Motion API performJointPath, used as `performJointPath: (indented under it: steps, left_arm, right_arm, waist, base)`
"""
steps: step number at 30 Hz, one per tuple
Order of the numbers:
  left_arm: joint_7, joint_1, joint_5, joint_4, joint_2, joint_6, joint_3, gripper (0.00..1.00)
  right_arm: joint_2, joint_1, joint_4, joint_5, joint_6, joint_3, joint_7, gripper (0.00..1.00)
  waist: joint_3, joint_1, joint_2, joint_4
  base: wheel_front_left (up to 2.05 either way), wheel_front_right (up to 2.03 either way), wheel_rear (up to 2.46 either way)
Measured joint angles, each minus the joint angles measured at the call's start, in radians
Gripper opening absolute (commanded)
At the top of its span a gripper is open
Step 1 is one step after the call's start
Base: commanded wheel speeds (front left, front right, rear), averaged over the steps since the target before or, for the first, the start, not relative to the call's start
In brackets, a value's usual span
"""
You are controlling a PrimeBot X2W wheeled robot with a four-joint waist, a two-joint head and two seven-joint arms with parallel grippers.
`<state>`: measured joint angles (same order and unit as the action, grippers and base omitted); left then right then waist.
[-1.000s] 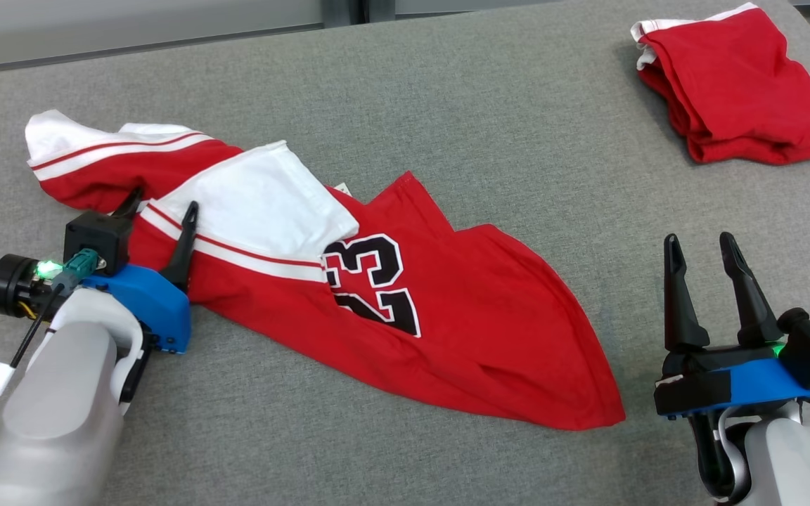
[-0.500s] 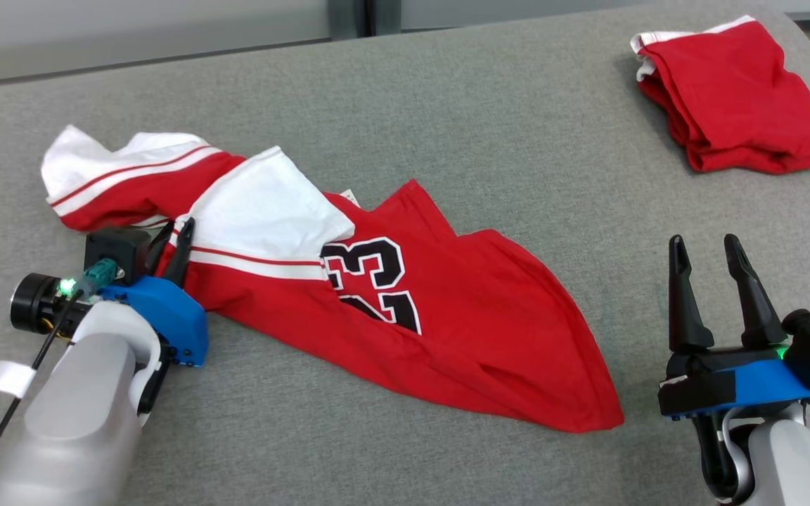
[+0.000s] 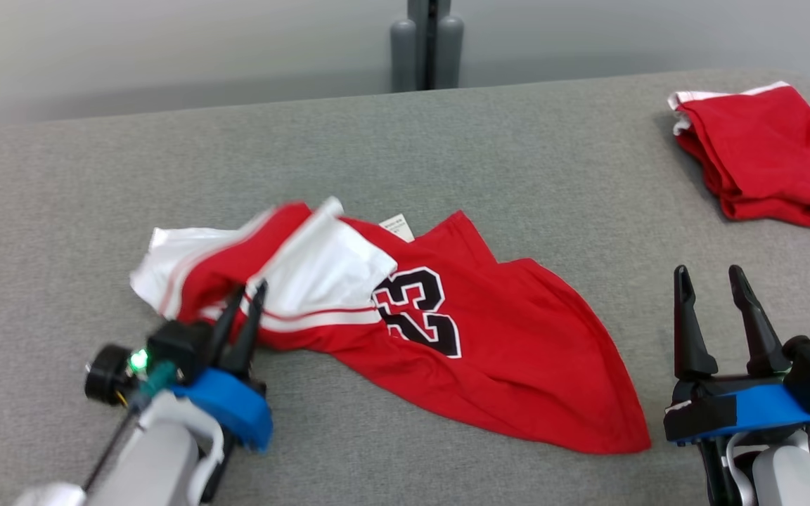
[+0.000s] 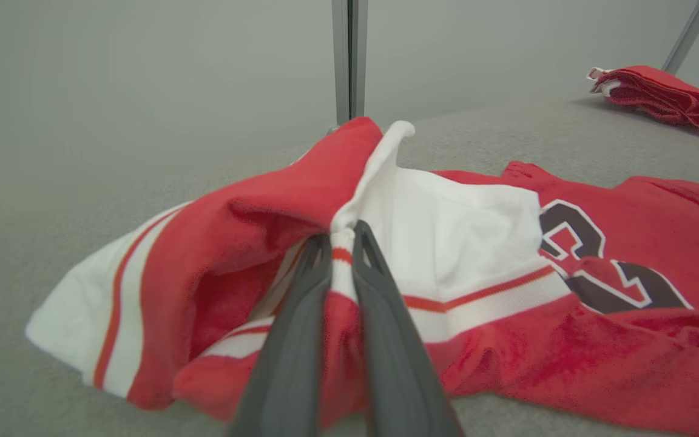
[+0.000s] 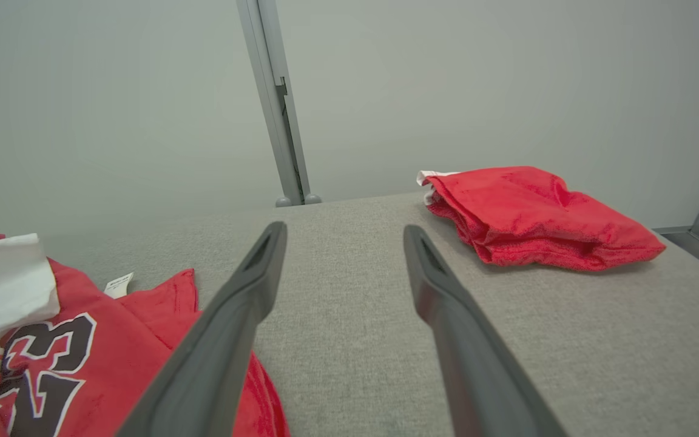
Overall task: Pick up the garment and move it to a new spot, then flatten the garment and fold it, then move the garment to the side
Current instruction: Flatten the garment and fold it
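Ok, left pincer [image 3: 250,288] is clamping the garment [image 3: 503,351] at its white striped sleeve; right pincer [image 3: 706,270] is hovering jaws apart over the bench [image 3: 517,140], near the garment's red corner.

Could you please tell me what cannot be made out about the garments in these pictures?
The label on the jersey: head view, print too small to read.
The jersey's white sleeve end: head view, blurred.
The folded red garment: head view, far corner cut by the right edge.
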<state>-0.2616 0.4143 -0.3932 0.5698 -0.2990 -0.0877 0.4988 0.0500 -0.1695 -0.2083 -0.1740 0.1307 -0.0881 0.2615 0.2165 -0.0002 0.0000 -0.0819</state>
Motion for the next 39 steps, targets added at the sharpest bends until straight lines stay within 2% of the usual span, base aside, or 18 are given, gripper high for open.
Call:
performJointPath:
  steps: [7,15,16,17,23,28,39]
  left_arm:
    - [0.0,-0.199,0.059,-0.167,0.024,0.01,0.004,0.0]
    - [-0.001,-0.332,0.077,-0.236,0.048,-0.001,-0.033,0.0]
    - [0.0,-0.344,0.076,-0.238,0.052,-0.002,-0.034,0.29]
    - [0.0,-0.354,0.077,-0.242,0.056,-0.007,-0.036,1.0]
    - [0.0,-0.349,0.115,-0.364,0.067,-0.016,-0.1,1.0]
    - [-0.001,-0.335,0.15,-0.443,0.055,-0.019,-0.167,1.0]
    - [-0.001,-0.262,0.175,-0.421,0.026,-0.021,-0.265,1.0]
  right_arm:
    - [0.0,0.021,0.0,0.005,0.0,-0.002,0.0,1.0]
    - [0.0,0.035,-0.006,0.007,0.0,-0.004,0.0,1.0]
    - [0.0,0.036,-0.007,0.007,0.0,-0.004,0.0,1.0]
    - [0.0,0.037,-0.007,0.007,0.0,-0.004,0.0,1.0]
    - [0.0,0.048,-0.011,0.007,0.0,-0.004,0.0,1.0]
    - [0.0,0.048,-0.011,0.005,0.0,0.001,0.0,1.0]
    - [0.0,0.045,-0.011,-0.003,0.0,0.003,0.0,1.0]
  waist:
    - [-0.019,0.0,0.0,0.041]
    - [-0.035,0.0,0.0,0.07]
    - [-0.037,0.0,0.0,0.072]
    - [-0.039,0.0,0.0,0.074]
    - [-0.051,0.0001,0.0,0.081]
    - [-0.053,0.0001,0.0,0.076]
    - [-0.038,0.0002,0.0,0.033]
  base:
    - [0.0,0.0,0.0]
    - [0.0,0.0,0.0]
    - [0.0,0.0,0.0]
    - [0.0,0.0,0.0]
    - [0.0,0.0,0.0]
    - [0.0,0.0,0.0]
    - [0.0,0.0,0.0]
